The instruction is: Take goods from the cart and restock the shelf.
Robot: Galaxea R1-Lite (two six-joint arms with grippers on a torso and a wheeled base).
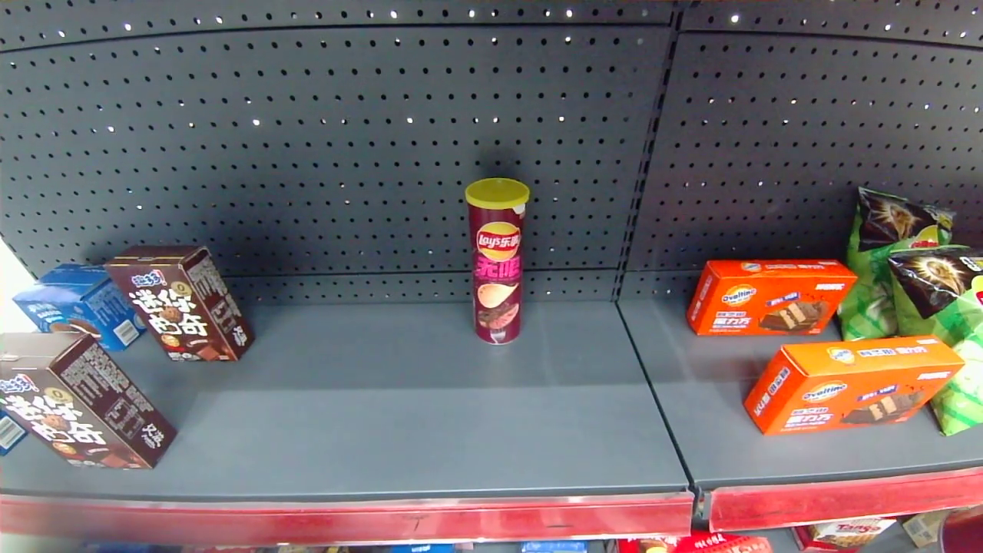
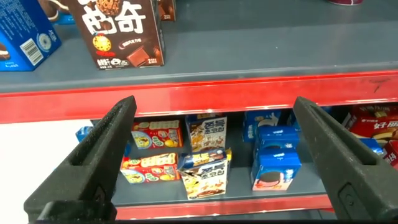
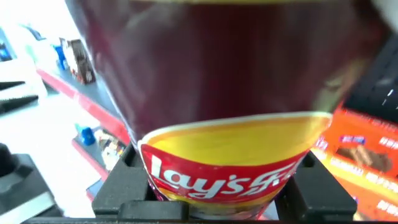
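A dark red chips can (image 1: 497, 261) with a yellow lid stands upright at the back middle of the grey shelf (image 1: 384, 415). In the right wrist view a second dark red chips can (image 3: 224, 93) looms close to the camera, and my right gripper (image 3: 217, 199) is shut on its lower part, with a black finger on each side. My left gripper (image 2: 211, 168) is open with nothing between its fingers (image 2: 93, 162). It hangs in front of the shelf's red front edge (image 2: 249, 90), below a brown cookie box (image 2: 118, 31).
Brown cookie boxes (image 1: 180, 303) (image 1: 77, 399) and a blue box (image 1: 77, 303) stand at the shelf's left. Two orange boxes (image 1: 768, 296) (image 1: 852, 384) and green snack bags (image 1: 906, 261) lie at the right. The lower shelf holds several small boxes (image 2: 273, 162).
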